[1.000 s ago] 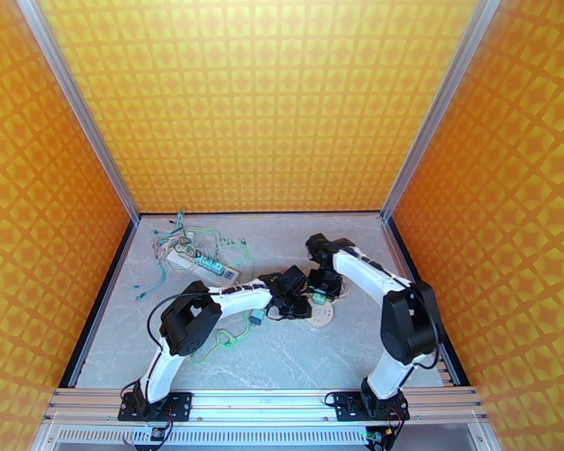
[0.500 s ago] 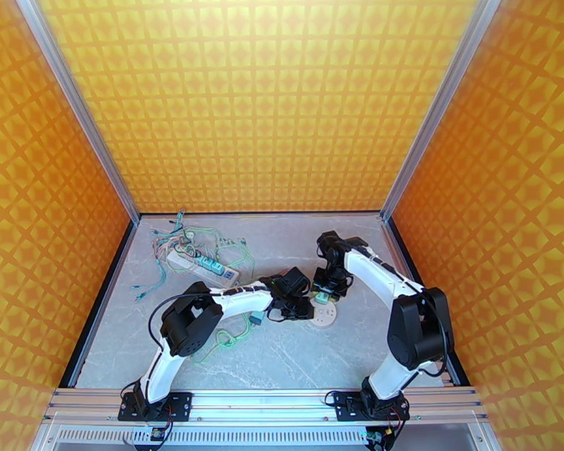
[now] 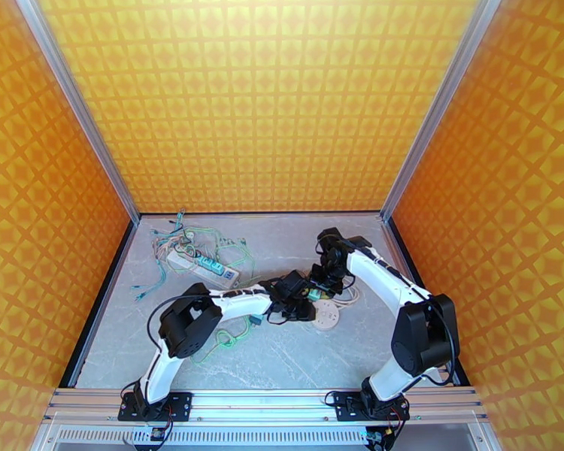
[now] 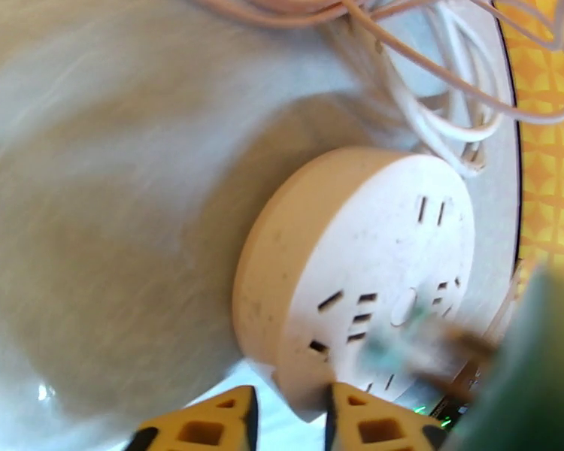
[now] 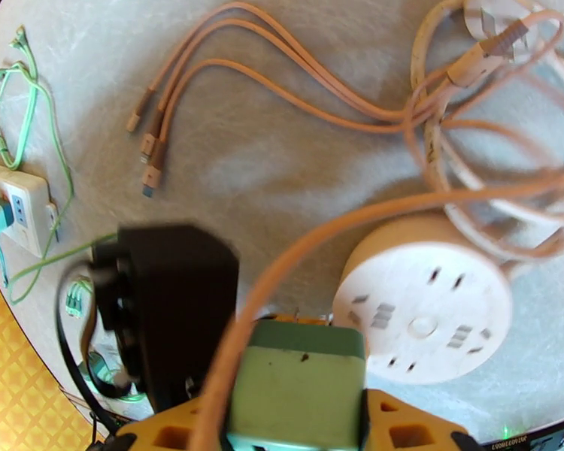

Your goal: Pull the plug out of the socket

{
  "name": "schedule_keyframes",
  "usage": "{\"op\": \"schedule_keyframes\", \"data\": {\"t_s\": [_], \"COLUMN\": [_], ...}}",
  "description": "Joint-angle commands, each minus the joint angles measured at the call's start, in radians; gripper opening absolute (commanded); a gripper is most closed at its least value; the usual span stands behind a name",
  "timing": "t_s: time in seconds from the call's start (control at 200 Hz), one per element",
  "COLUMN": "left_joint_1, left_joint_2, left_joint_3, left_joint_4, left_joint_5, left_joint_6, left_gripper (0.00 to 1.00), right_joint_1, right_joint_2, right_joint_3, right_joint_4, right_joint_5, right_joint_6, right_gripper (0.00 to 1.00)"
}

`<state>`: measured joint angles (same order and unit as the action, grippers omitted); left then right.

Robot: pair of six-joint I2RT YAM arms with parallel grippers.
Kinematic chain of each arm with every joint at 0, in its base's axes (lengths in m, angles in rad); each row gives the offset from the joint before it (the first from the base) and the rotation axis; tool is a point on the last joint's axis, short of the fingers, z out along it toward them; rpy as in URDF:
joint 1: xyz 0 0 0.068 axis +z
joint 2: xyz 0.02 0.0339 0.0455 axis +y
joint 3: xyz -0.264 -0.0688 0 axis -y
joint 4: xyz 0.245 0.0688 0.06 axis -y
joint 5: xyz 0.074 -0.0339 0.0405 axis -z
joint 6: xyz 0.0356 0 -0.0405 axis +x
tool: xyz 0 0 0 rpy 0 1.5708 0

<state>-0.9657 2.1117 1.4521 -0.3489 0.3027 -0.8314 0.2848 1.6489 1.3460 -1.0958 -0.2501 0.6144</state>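
**A:** Where was the plug?

**B:** The green plug [image 5: 297,381] sat clamped in the right gripper [image 5: 293,428]. It looked clear of the round socket [image 5: 421,298], which lay at its two o'clock in the right wrist view. I judged the pull itself done.

**A:** And the left gripper [image 4: 289,419]?

**B:** It was at the socket's rim, nine o'clock seen from above. It wasn't gripping.

**A:** Next?

**B:** Carry the plug away, minding its peach cable [image 5: 312,242] draped past the socket. White cord [image 5: 492,182] crowded twelve o'clock, and bare table [image 3: 282,355] lay open at six.
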Motion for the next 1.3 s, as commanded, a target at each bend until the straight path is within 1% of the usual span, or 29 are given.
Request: {"op": "schedule_keyframes", "data": {"t_s": [0.0,0.085,0.19,0.245,0.41,0.605,0.68,0.74,0.765,0.795,0.925,0.99,1.05,1.15,1.225,1.295], "left_joint_1": [0.019,0.034,0.046,0.054,0.082,0.121,0.137,0.147,0.15,0.157,0.172,0.182,0.192,0.21,0.231,0.252], "left_joint_2": [-0.022,-0.102,-0.191,-0.239,-0.373,-0.558,-0.628,-0.688,-0.711,-0.74,-0.844,-0.885,-0.916,-0.949,-0.959,-0.96], "left_joint_3": [-0.061,-0.031,-0.004,-0.003,-0.022,-0.06,-0.084,-0.112,-0.125,-0.14,-0.205,-0.233,-0.258,-0.291,-0.305,-0.309], "left_joint_4": [-0.339,-0.37,-0.416,-0.426,-0.461,-0.524,-0.549,-0.56,-0.565,-0.569,-0.588,-0.598,-0.601,-0.603,-0.601,-0.596], "left_joint_5": [-0.14,-0.153,-0.181,-0.184,-0.204,-0.266,-0.301,-0.326,-0.338,-0.348,-0.396,-0.41,-0.422,-0.429,-0.429,-0.429], "left_joint_6": [0.046,0.066,0.084,0.092,0.089,0.084,0.073,0.066,0.059,0.052,0.025,0.009,-0.002,-0.011,-0.002,0.015], "left_gripper": [0.38,0.48,0.53,0.59,0.7,0.81,0.89,0.92,0.97,1.0,0.99,0.99,0.99,0.99,0.99,0.99], "right_joint_1": [0.0,0.0,0.0,0.0,0.0,0.0,0.0,-0.001,0.0,0.0,0.0,-0.001,0.0,0.0,-0.001,0.0], "right_joint_2": [-0.019,-0.01,0.006,0.013,0.064,0.172,0.236,0.289,0.307,0.331,0.381,0.392,0.395,0.381,0.346,0.302], "right_joint_3": [0.053,0.058,0.054,0.04,0.026,0.03,0.059,0.082,0.091,0.102,0.099,0.086,0.073,0.05,0.027,0.005], "right_joint_4": [0.082,0.149,0.244,0.31,0.483,0.646,0.671,0.685,0.689,0.692,0.737,0.755,0.76,0.751,0.748,0.742], "right_joint_5": [0.04,0.058,0.097,0.117,0.214,0.356,0.394,0.412,0.419,0.428,0.449,0.447,0.436,0.426,0.414,0.399], "right_joint_6": [-0.015,-0.011,-0.005,-0.003,-0.025,-0.054,-0.081,-0.105,-0.114,-0.12,-0.134,-0.136,-0.138,-0.14,-0.147,-0.153], "right_gripper": [0.31,0.31,0.3,0.3,0.32,0.31,0.31,0.31,0.31,0.31,0.32,0.35,0.4,0.6,0.68,0.72]}}
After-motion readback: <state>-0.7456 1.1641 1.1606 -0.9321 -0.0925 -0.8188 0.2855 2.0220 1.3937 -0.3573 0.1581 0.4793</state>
